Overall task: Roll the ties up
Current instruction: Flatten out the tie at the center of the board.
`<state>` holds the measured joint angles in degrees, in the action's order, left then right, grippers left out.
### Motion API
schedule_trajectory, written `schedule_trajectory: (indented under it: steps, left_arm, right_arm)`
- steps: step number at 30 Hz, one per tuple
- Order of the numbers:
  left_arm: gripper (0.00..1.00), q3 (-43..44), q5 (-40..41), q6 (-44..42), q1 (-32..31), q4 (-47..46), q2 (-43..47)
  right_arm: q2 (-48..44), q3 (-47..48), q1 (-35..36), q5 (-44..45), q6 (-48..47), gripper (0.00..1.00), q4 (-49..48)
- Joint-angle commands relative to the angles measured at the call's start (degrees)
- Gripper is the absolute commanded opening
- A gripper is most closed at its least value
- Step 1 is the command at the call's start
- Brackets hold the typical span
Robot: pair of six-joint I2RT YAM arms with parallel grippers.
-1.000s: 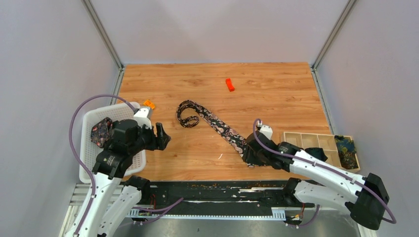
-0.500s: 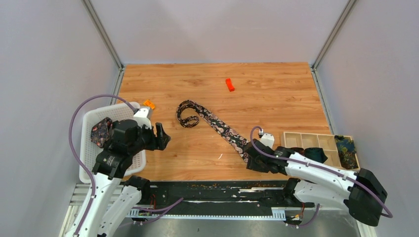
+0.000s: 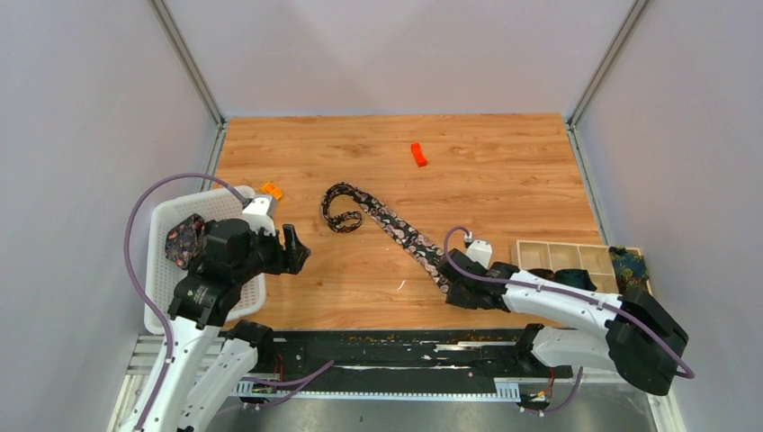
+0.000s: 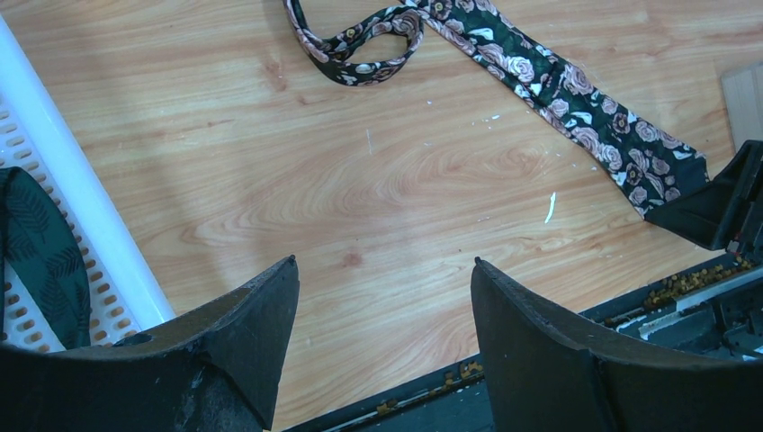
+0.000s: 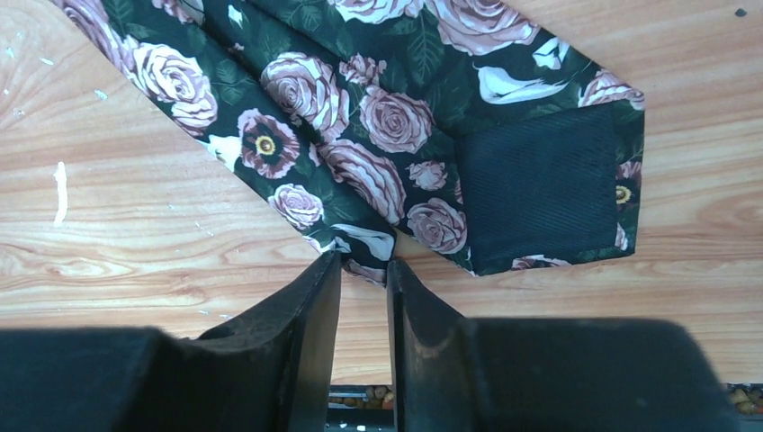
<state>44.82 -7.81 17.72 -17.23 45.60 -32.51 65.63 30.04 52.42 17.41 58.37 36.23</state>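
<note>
A black tie with pink-white roses [image 3: 396, 229] lies across the wooden table, its narrow end curled into a loop and its wide end toward the near edge. My right gripper [image 3: 447, 286] sits low at that wide end. In the right wrist view its fingers are almost together [image 5: 363, 263], closing on the tie's [image 5: 360, 117] side edge. My left gripper [image 3: 292, 245] hangs open and empty above bare wood beside the white basket [image 3: 157, 270]. In the left wrist view [image 4: 384, 263] the tie [image 4: 540, 81] lies ahead of it.
The basket holds a rolled patterned tie [image 3: 184, 238], and a dark teal one [image 4: 36, 252] shows in the left wrist view. A wooden compartment box [image 3: 549, 254] at the right holds a blue-yellow tie [image 3: 630, 270]. Orange blocks [image 3: 418, 154] [image 3: 272, 190] lie on the table.
My right arm has swung lower and leftward, bringing its gripper down onto the tie's wide end near the table's front edge. The left arm has not moved.
</note>
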Motion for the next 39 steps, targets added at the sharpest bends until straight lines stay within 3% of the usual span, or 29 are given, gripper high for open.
schedule_trajectory:
  steps: [1, 7, 20, 35, 39]
  left_arm:
    - [0.77, 0.27, -0.14, -0.31, -0.26, -0.61, 0.59]
    - [0.77, 0.27, 0.04, -0.22, -0.26, -0.60, 0.70]
    - [0.77, 0.27, 0.22, -0.17, -0.27, -0.54, 0.71]
    - [0.77, 0.27, 0.35, -0.14, -0.26, -0.52, 0.62]
    - [0.77, 0.28, 0.54, -0.05, -0.26, -0.52, 0.61]
  right_arm:
    - [2.04, 0.20, -0.38, 1.08, 0.34, 0.21, -0.73]
    - [2.33, 1.56, -1.51, 2.82, -1.15, 0.00, 0.04]
    - [1.02, 9.44, -7.24, 7.02, -10.25, 0.00, 4.29]
    - [7.68, 5.77, -12.40, 1.84, -14.86, 0.00, -3.80]
    - [5.65, 6.01, -12.38, 0.41, -14.58, 0.12, -1.77]
